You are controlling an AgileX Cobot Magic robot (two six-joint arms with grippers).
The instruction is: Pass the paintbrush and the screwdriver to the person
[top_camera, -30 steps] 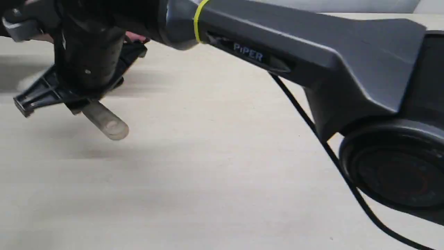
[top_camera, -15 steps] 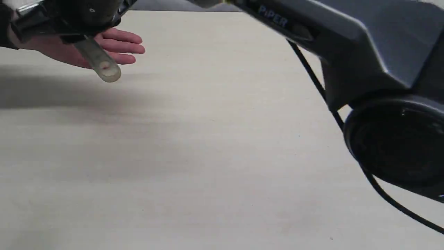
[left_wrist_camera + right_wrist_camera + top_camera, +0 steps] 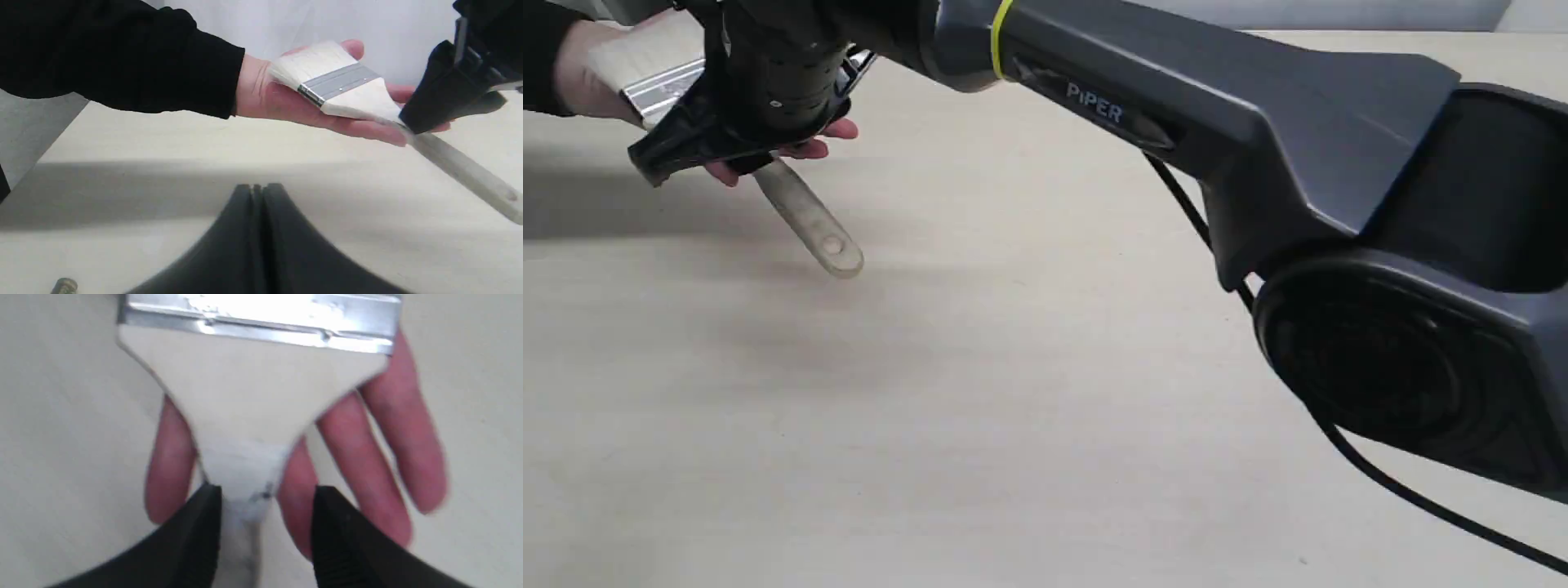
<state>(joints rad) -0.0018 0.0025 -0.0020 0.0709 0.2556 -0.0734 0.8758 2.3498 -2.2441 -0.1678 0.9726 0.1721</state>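
The paintbrush [image 3: 809, 220] lies with its pale bristles and silver ferrule [image 3: 339, 79] on the person's open palm [image 3: 269, 98], and its wooden handle slopes down past the fingers. My right gripper [image 3: 267, 494] straddles the narrow neck of the handle [image 3: 245, 396]. It is open, with a gap showing beside the handle. In the exterior view the same gripper [image 3: 743, 151] sits over the person's hand [image 3: 580, 65]. My left gripper [image 3: 257, 190] hovers well above the table, shut on nothing. The screwdriver is not clearly in view.
A small dull-gold metal end [image 3: 63, 286] lies on the table by the left gripper; I cannot tell what it is. The right arm's grey links [image 3: 1258, 122] and black cable [image 3: 1405, 490] span the pale tabletop [image 3: 980, 425].
The right arm shifted across at about the same height. The handle tip is now lower, and the ferrule and bristles rest on the person's palm.
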